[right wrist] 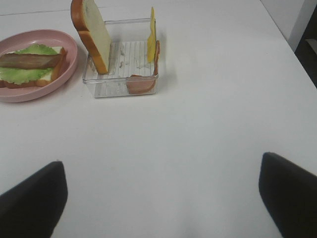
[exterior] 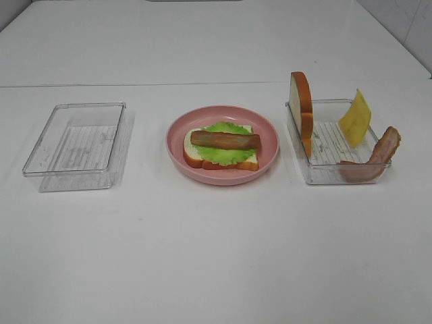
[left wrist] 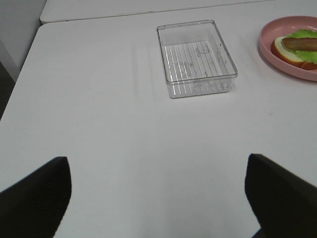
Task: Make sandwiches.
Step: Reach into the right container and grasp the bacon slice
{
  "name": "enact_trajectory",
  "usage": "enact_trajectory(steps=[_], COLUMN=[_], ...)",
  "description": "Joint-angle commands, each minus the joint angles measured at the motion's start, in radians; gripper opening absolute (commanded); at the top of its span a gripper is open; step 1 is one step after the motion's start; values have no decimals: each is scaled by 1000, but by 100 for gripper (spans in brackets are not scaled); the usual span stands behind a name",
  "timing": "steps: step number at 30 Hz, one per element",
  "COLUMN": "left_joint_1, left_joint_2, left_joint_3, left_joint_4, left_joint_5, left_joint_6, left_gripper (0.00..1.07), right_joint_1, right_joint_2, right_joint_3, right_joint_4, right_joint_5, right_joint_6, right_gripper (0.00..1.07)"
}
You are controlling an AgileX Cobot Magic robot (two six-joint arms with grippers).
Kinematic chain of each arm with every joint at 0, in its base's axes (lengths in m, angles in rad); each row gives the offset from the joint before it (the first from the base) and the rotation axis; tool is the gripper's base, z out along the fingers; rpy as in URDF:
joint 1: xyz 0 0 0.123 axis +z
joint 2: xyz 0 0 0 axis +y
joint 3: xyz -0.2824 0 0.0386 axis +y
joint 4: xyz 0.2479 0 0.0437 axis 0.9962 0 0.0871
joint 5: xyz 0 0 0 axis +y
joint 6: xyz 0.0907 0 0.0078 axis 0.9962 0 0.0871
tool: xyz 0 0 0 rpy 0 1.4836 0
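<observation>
Your left gripper (left wrist: 154, 163) and right gripper (right wrist: 161, 161): both spread wide, holding nothing. Half-built sandwich (exterior: 223, 142) on plate (exterior: 270, 145), mid-surface. In tray (exterior: 324, 177) toward right edge: cheese slice (exterior: 355, 119), bacon strip (exterior: 383, 150), bread slice (exterior: 302, 101). Cheese likely thin, light, floppy; pinch its raised upper edge.

One round pink plate (exterior: 223, 177). Two clear plastic trays, reckoned from the plate: nine-o'clock tray (exterior: 77, 145) and three-o'clock tray (exterior: 331, 145). Two bread slices: flat slice (exterior: 192, 152), upright slice (exterior: 302, 108). Two bacon strips: plate strip (exterior: 225, 140), tray strip (exterior: 381, 152). One lettuce leaf (exterior: 229, 156). One cheese slice (exterior: 356, 118).
</observation>
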Motion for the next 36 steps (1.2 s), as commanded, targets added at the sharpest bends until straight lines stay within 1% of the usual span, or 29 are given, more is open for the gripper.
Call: enact_trajectory(steps=[1, 3, 5, 6, 7, 36], left_joint_1=[-2, -2, -2, -2, -2, -2], left_joint_2=[-18, -18, -15, -15, -15, -15], left_joint_3=[2, 2, 3, 3, 3, 10], left_joint_4=[-12, -11, -11, -11, -11, -11], left_joint_5=[-1, -3, -3, -3, -3, -10], left_joint_6=[-9, -17, -46, -46, -58, -57], left_gripper=[89, 89, 89, 89, 89, 89], right_joint_1=[-5, -5, -5, -5, -5, -5], right_joint_2=[-29, -29, -29, -29, -29, -17], right_joint_3=[3, 3, 3, 3, 3, 3], right_joint_4=[-9, -9, -9, -9, -9, -16], right_joint_5=[-10, -10, -10, -10, -10, -11], right_joint_6=[-4, -4, -4, -4, -4, -4], right_gripper=[98, 98, 98, 98, 98, 98])
